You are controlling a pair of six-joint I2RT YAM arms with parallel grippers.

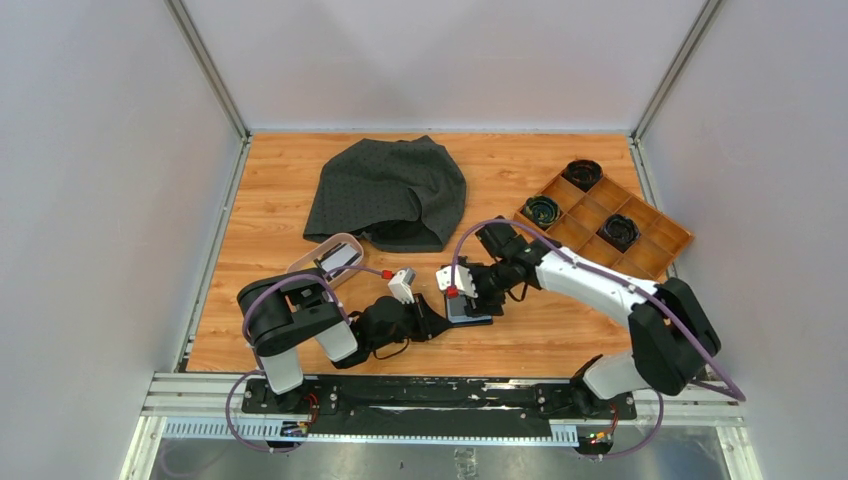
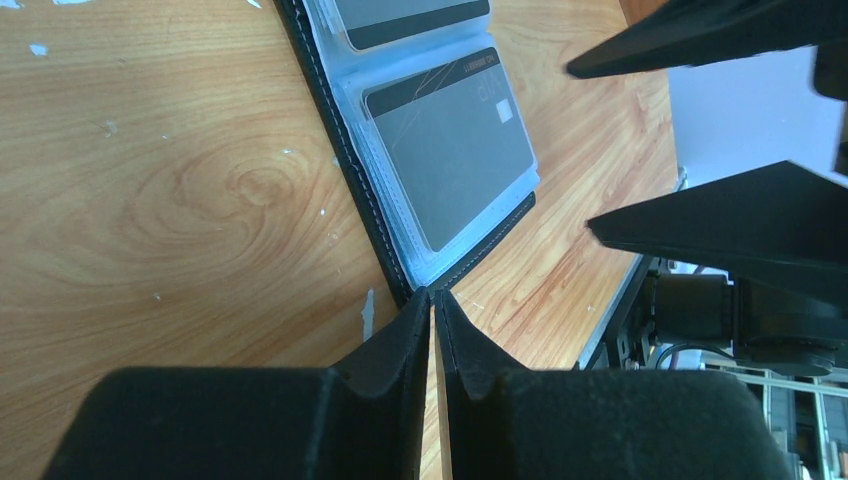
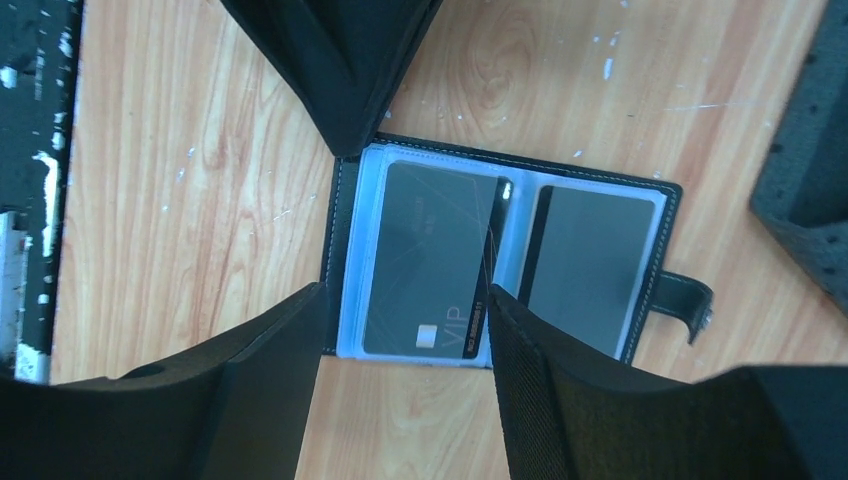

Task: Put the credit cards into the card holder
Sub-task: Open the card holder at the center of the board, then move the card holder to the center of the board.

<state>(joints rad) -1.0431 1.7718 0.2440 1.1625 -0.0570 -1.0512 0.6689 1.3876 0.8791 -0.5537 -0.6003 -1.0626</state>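
Two credit cards (image 3: 430,260) sleeved, card holder (image 3: 338,230) open

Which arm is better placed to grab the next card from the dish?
Right, probably. The right gripper hangs open over the holder, free to leave. The left gripper is shut with its tips at the holder's edge, seemingly steadying it. The dish lies leftward, though.

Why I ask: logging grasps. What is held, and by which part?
Nothing clearly: the right gripper hangs open over the card holder; left gripper, shut, sits at its corner.
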